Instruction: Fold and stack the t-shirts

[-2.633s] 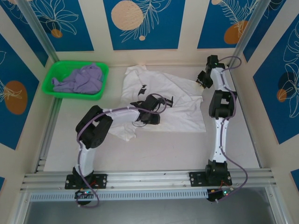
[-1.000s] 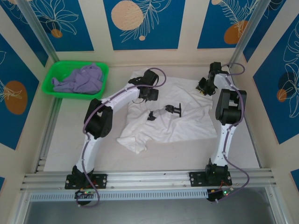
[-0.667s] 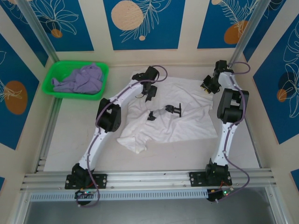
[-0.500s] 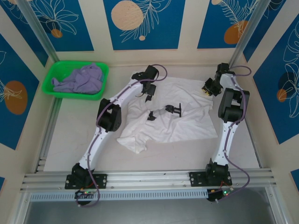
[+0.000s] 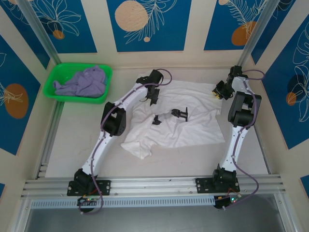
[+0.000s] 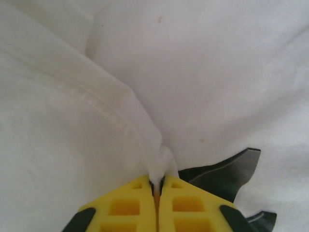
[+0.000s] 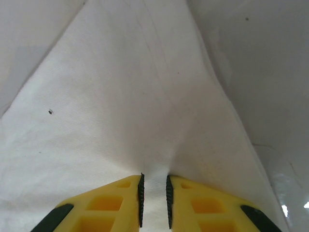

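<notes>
Pale bench [image 5: 72, 145] is covered at centre by a white cloth t-shirt [image 5: 193, 125], pinched at eleven o'clock by the left claw [image 5: 153, 96], the right claw part open over it at one o'clock.

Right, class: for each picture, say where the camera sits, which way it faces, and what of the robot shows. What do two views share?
Top external: above, behind the bases, looking down on the table; both arms show.
Left wrist: on that arm, facing along the left gripper, shut on the white t-shirt.
Right wrist: likewise, right gripper part open over the same cloth.
Shared: all show that shirt.
</notes>
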